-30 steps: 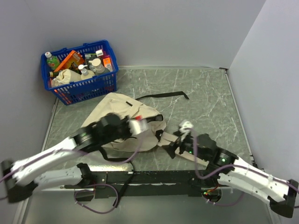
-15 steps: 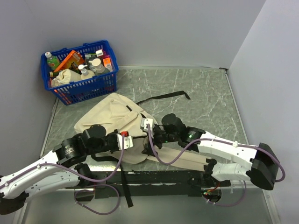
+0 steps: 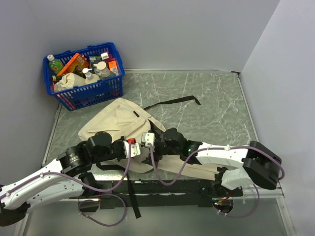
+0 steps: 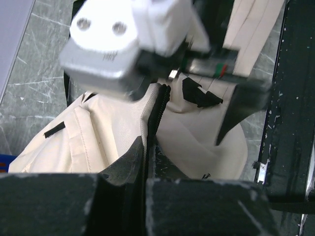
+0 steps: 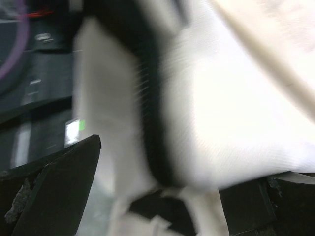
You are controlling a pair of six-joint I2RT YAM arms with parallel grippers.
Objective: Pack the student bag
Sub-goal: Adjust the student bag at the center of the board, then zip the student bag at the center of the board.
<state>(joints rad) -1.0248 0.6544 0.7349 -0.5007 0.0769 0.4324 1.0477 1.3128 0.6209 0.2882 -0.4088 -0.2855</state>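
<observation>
One student bag (image 3: 113,123) is seen mid-frame, its zipper edge pinched by the closed left gripper (image 4: 145,164); the right gripper (image 5: 157,191) is spread wide over the fabric. One blue basket (image 3: 91,92) is seen upper left.

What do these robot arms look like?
The left arm and right arm have white shells with round black joints. Purple cables loop alongside. A green light glows on the right one; a red mark sits near the left wrist. The fingers are black, wedge-shaped and scuffed.

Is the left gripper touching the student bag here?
Touching. Left wrist view: the left gripper is shut on the student bag, pinching its black zipper edge.
</observation>
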